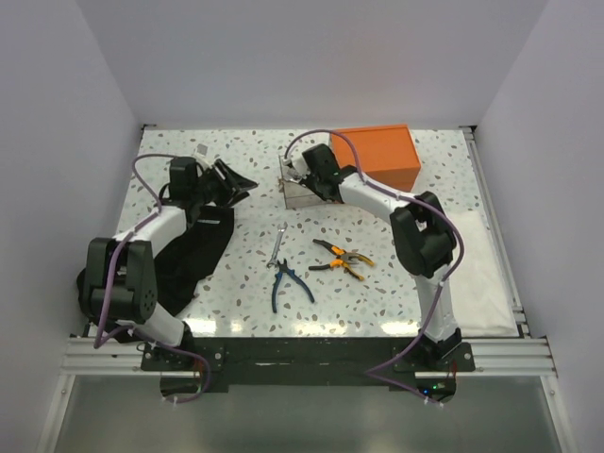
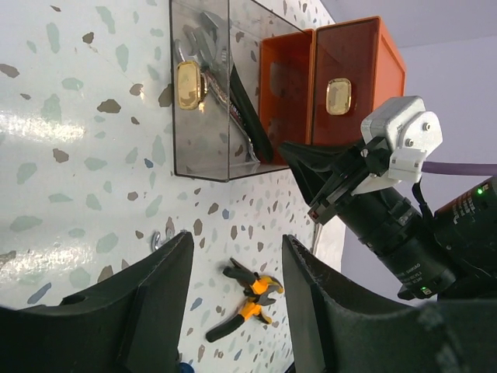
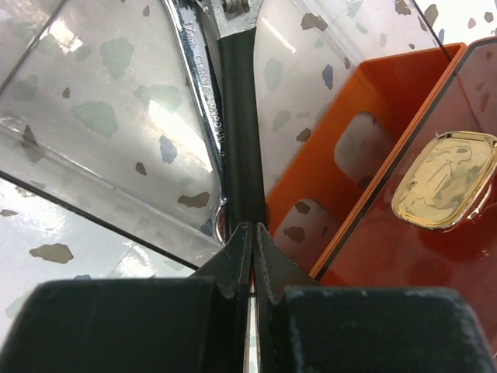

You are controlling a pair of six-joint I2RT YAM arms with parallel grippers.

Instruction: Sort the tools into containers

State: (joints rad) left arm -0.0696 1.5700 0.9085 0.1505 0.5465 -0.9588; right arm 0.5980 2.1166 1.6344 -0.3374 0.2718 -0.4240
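Well, I see a white speckled table [image 1: 377, 297] closed in by plain pale walls [image 1: 311, 57]. The black-handled wrench [image 3: 237, 140] stands tilted in the clear box [image 1: 300, 194], just beside the orange box [image 1: 377, 156]. My right pincer [image 3: 253, 237] is shut on nothing by its handle end. My left pincer [image 2: 233, 280] is partly open and holds nothing. I cannot read the stamped letters on the silver spanner [image 3: 200, 101].

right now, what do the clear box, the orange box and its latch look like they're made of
The clear box is transparent, glossy and rigid, so likely plastic; the speckled tabletop shows through its walls. The orange box is opaque, smooth and shiny, probably hard plastic; its side gives mirror-like reflections. The latch looks like polished gold-coloured metal, with bright highlights.
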